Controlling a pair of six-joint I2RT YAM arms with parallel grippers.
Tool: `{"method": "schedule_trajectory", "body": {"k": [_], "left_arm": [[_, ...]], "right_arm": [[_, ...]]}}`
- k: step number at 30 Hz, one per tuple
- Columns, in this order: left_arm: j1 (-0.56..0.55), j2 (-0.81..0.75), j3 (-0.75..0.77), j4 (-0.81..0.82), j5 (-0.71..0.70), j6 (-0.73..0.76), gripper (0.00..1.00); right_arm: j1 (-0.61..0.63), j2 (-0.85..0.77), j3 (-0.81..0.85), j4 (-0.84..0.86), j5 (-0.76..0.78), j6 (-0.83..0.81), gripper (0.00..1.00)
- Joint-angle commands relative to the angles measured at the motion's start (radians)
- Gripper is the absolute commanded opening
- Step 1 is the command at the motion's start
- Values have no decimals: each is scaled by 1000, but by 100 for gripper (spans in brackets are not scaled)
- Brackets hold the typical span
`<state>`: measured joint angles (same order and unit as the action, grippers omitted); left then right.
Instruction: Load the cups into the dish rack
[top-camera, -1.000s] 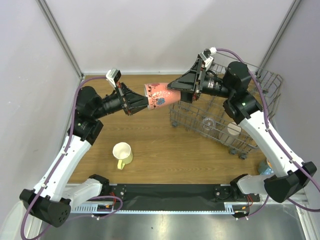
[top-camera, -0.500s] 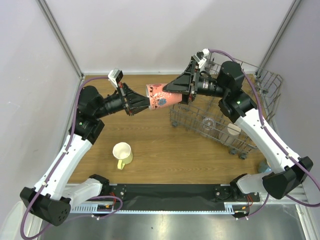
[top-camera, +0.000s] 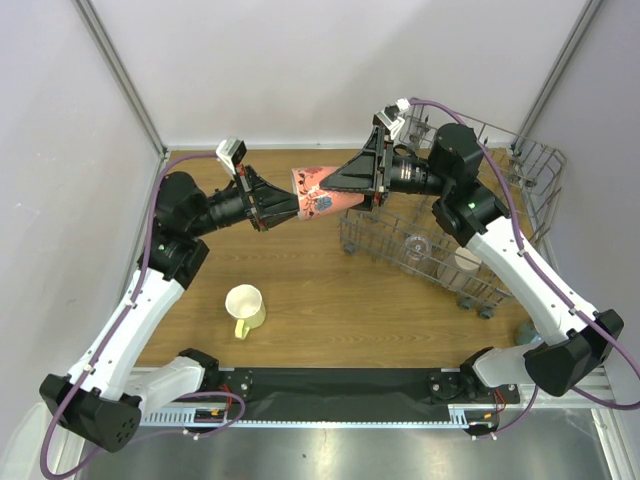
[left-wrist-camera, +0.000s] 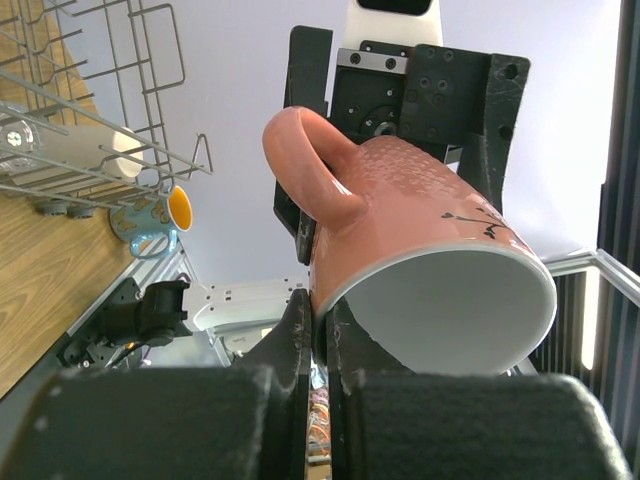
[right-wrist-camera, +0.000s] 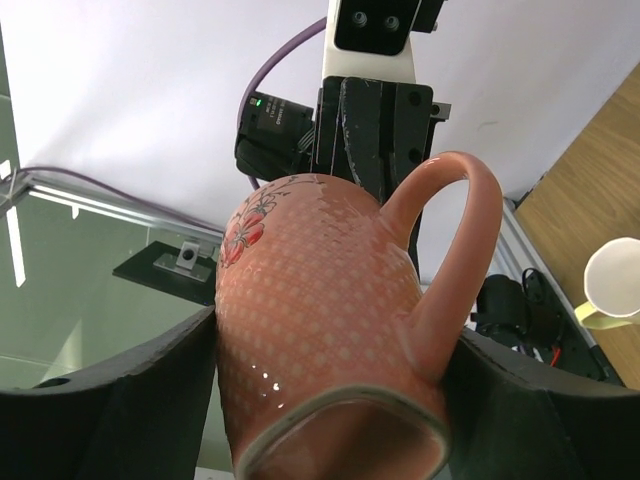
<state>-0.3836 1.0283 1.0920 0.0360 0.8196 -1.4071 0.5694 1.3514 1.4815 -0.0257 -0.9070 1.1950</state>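
As L gripper (top-camera: 292, 207) pinches it, mug (top-camera: 312, 195) lies horiz., mouth leftward.

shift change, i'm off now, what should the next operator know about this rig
Left claw: shut on the rim of the pink mug, held midair on its side.
Right claw: open, jaws either side of its base; contact unclear.
Done: clear glass and beige cup in the dish rack.
To do: hand over and rack the pink mug, then the yellow mug on the table and the blue mug near the rack.

Wooden table (top-camera: 330, 300), pale walls (top-camera: 320, 70) (lilac-tinted), black strip (top-camera: 340, 383)
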Motion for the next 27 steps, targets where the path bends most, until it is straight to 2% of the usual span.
{"method": "schedule_trajectory", "body": {"k": [1,2,4,5,7,9,10,11,12,15,21,27], "left_arm": [[-8,-17,11,61,29,-87,0],[-9,-19,9,58,29,-86,0],[-11,-16,6,61,32,-85,0],[-11,-14,5,61,33,-84,0],[-11,-17,-1,61,33,-87,3],[-11,-17,-15,61,36,-92,23],[-11,-23,-21,58,35,-93,42],[-12,-25,-33,64,35,-96,49],[-12,-28,-38,65,36,-101,64],[-9,-33,-52,53,38,-99,79],[31,-62,-56,-85,46,-49,91],[91,-112,-116,-134,58,-56,92]], "right_arm": [[9,-3,31,66,-21,-11,72],[9,-1,31,69,-20,-8,51],[9,3,31,75,-18,-3,23],[9,5,34,75,-15,-2,1],[7,3,33,72,-12,-6,0],[7,-1,37,57,-3,-24,0],[7,-3,39,43,2,-35,0],[1,-8,43,30,8,-60,0],[-6,-8,51,-29,19,-70,0],[-39,-20,56,-113,36,-118,0],[-132,-50,59,-236,72,-179,0],[-221,-60,97,-396,103,-273,0]]}}
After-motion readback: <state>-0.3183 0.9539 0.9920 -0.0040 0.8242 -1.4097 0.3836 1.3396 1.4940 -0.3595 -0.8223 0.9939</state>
